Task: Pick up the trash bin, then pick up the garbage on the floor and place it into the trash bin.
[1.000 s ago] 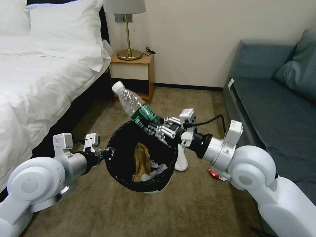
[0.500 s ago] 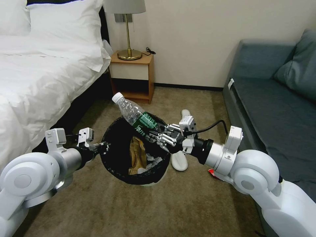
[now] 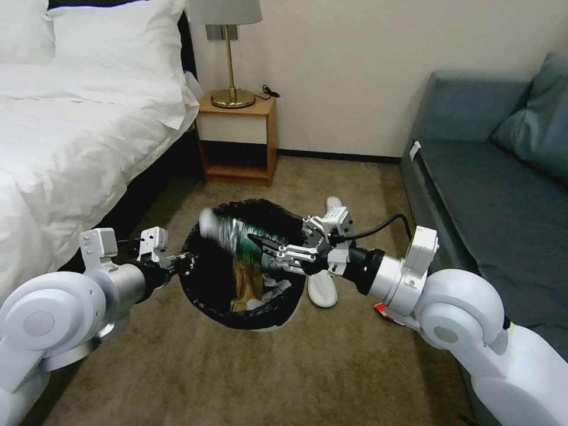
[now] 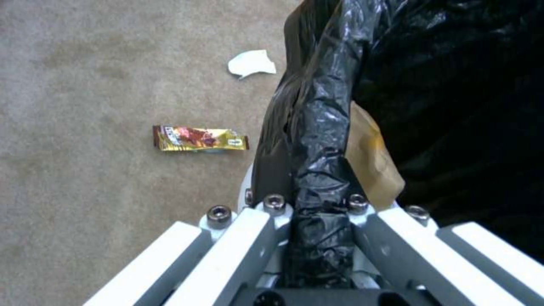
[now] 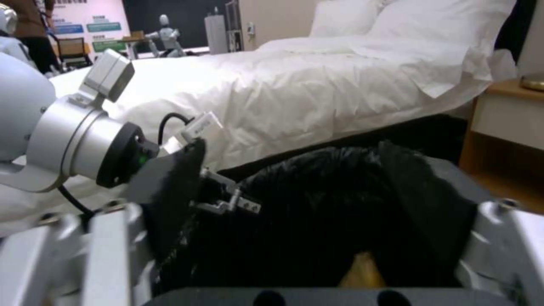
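Room light even and soft, fairly bright; no hard shadows on the carpet (image 3: 248,378). Bed linen (image 3: 65,148) near white clipping in head view. Bottle (image 3: 228,232) over the trash bin (image 3: 236,316) smeared by motion blur; surroundings sharp. Bin liner shows glossy streak highlights in left wrist view (image 4: 323,119), interior nearly black. Right wrist view soft overall; near gripper parts (image 5: 108,250) out of focus, background room bright.

bottle (image 3: 228,232) over trash bin (image 3: 201,290) | bed (image 3: 59,154) left | sofa (image 3: 491,195) right | nightstand (image 3: 238,137) behind
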